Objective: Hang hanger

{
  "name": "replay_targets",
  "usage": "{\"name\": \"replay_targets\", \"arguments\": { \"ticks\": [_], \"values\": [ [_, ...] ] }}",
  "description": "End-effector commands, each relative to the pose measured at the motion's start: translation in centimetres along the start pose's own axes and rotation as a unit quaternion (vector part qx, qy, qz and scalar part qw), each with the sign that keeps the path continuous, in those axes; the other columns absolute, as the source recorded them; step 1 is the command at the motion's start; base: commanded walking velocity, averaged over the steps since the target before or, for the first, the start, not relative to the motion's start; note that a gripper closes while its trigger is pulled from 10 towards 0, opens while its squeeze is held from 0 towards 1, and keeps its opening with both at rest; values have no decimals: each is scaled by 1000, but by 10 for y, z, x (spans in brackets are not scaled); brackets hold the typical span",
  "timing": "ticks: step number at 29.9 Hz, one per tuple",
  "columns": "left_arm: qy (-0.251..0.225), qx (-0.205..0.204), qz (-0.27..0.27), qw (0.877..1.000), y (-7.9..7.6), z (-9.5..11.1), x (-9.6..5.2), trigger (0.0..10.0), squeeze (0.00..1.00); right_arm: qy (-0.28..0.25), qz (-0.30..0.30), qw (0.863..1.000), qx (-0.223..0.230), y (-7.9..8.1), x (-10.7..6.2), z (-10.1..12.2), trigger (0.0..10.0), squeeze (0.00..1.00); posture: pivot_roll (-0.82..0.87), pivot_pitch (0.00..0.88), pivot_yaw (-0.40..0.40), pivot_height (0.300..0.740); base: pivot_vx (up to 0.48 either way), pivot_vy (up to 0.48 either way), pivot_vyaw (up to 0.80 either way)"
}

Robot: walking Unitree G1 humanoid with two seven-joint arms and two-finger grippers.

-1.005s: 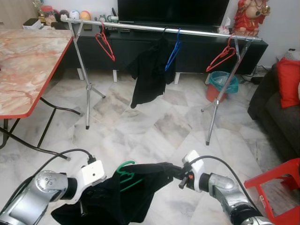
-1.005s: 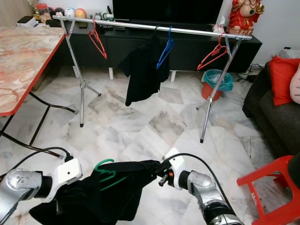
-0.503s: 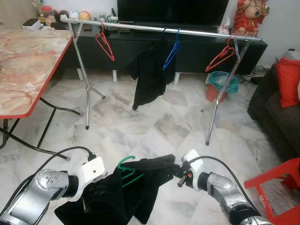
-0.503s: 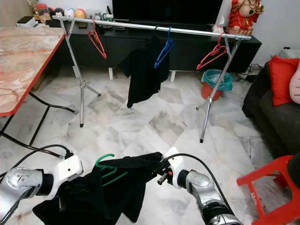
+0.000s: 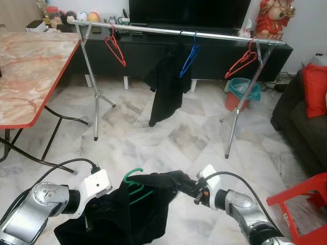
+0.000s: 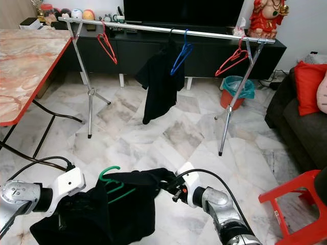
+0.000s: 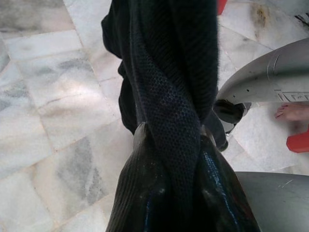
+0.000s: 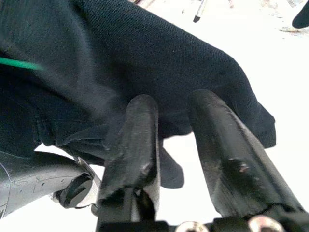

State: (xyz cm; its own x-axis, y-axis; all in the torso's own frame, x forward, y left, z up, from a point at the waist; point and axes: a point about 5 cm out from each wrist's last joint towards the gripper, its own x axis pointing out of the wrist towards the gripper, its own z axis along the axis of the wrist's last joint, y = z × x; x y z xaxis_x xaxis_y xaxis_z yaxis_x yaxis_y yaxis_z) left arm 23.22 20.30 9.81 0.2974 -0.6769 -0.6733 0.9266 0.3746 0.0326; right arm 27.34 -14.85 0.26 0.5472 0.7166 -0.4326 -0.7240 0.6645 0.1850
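Marble-tiled floor of a living room, with a long dark TV cabinet along the far wall. Low over the floor near the robot: a green hanger threaded into a black garment, hook poking up out of the cloth, well short of the rail. Held from the left side only. Left end effector clamped tight on a twisted bunch of the garment, fabric squeezed between its black fingers. Right end effector at the garment's other end, fingers parted with the cloth lying beyond their tips, not pinched. Garment hanging between the two, its lower part sagging toward the floor.

Farther out, a silver clothes rail on tripod legs stood in front of the cabinet. Hung on it: a red hanger toward the left end, a black shirt near the middle, a blue hanger just beside the shirt, another red hanger at the right end. Teal bin behind the right leg. Marble-topped surface with red edge at left; dark sofa with red cushion and a red stool at right.
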Motion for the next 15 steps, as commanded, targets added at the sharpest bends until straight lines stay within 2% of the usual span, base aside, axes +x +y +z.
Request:
{"name": "replay_targets", "arguments": {
  "ticks": [1,8,15],
  "values": [
    [-12,14,6,1000,5,10,-5,10000,0,-7,-6,1000,6,-1,-2,-1,10000,1000,-12,0,-65,740,0,0,0],
    [-13,13,4,1000,4,10,-2,10000,0,-13,32,999,15,4,-5,-5,10000,1000,-17,0,-60,740,0,0,0],
    [-16,12,8,1000,5,10,3,10000,0,-8,128,991,29,22,-4,-10,10000,1000,-18,0,-59,740,0,0,0]
  ]
}}
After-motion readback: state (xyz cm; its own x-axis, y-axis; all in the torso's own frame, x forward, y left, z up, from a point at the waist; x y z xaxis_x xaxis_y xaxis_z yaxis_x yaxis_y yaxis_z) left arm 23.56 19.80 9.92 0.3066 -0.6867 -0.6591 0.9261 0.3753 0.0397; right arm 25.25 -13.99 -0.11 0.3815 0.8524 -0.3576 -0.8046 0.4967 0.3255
